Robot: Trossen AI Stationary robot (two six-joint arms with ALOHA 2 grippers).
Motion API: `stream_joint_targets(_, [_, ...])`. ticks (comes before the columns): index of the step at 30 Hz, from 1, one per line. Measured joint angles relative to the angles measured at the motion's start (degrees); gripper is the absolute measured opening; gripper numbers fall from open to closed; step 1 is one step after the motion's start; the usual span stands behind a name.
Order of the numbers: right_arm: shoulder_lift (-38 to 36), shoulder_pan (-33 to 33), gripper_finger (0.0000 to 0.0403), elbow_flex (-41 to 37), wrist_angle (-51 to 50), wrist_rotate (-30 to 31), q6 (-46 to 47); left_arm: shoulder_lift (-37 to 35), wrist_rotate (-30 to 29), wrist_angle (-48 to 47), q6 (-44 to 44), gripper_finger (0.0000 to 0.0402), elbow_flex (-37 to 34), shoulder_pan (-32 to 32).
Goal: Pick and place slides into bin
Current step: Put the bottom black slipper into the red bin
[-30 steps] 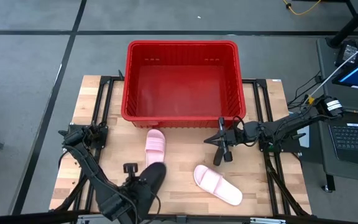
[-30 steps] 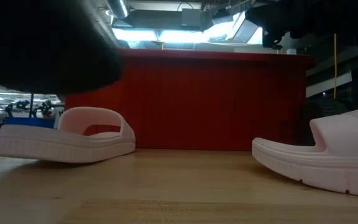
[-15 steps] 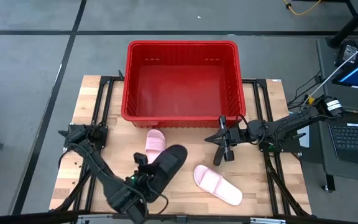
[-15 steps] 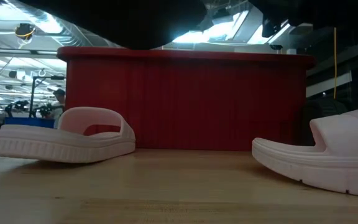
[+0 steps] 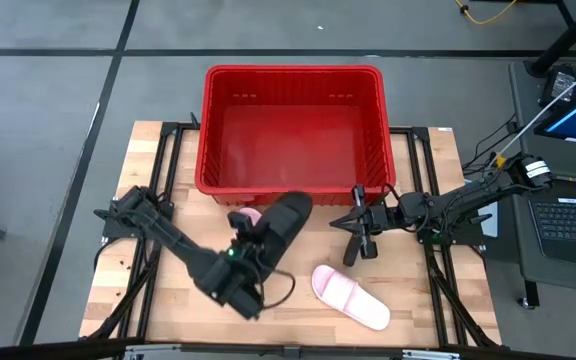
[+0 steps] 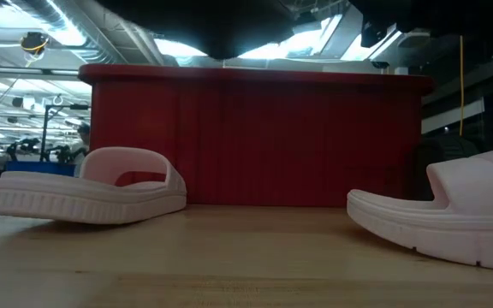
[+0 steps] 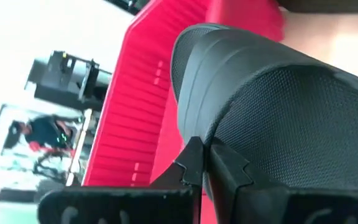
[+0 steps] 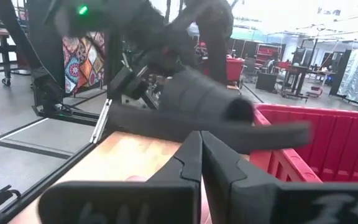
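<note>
Your left gripper [image 5: 251,232] is clamped narrow on a black slide [image 5: 280,222] and holds it clear of the table [image 5: 148,160], toe end just short of the near wall of the red bin [image 5: 293,72]. In the left wrist view the fingers [image 7: 194,163] pinch the edge of that slide's textured strap, with the bin's slotted wall close behind. The slide is not over the bin; it hangs above the wooden surface, directly over one pink slide [image 5: 249,216], of which only a small part shows past the black one from above.

In the low view that pink slide [image 6: 88,184] lies flat on the table in front of the bin [image 6: 255,137], strap up, with a dark mass overhead at the frame's top edge. The second pink slide [image 5: 350,297] lies flat and angled on the near right part of the table, well apart from the first and from the bin.

The bin's interior shows nothing inside. Only one black slide is in view.

Your right gripper [image 5: 356,243] sits with its fingers pressed together, holding nothing, just beside the bin's near right corner and above the table. Its wrist view looks across at the lifted black slide [image 8: 210,106] and the left arm carrying it.
</note>
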Motion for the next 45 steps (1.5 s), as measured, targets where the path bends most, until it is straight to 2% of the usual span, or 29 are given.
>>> stream_joint_targets(7, [0.00, 0.00, 0.0010, 0.00, 0.00, 0.00, -0.71, -6.81, -0.25, -0.03, 1.68, 0.0005, 0.05, 2.63])
stream_joint_targets(14, [0.00, 0.00, 0.0010, 0.00, 0.24, 0.00, -1.29, -11.06, -4.71, -0.01, 8.98, 0.0005, 0.07, 4.99])
stream_joint_targets(19, [0.00, -0.04, 0.0010, 0.00, 2.56, 0.01, -2.16, -13.98, -7.39, -0.01, 11.12, 0.0004, 0.07, 8.94])
stream_joint_targets(24, [-0.66, -0.09, 0.0010, 0.02, 7.19, 0.23, -7.93, -16.33, -8.98, -0.01, 16.56, 0.0004, 0.07, 14.58])
stream_joint_targets(33, [-6.69, -0.07, 0.0010, 0.02, 2.54, 10.58, -14.88, -17.76, -8.68, -0.01, 23.70, 0.0004, 0.07, 24.96])
stream_joint_targets(37, [-10.60, -0.02, 0.0007, 0.64, -3.41, 13.95, -13.49, -17.76, -6.29, 0.01, 24.67, 0.0004, -0.05, 28.87])
stream_joint_targets(41, [-11.78, -0.02, 0.0004, 8.27, -21.90, 18.72, -11.28, -17.76, -4.58, 0.03, 24.32, 0.0004, -0.11, 31.64])
stream_joint_targets(45, [-9.78, -0.02, 0.0003, 18.32, -38.85, 19.01, -9.23, -17.74, -4.41, 0.93, 24.71, 0.0004, -0.11, 33.30])
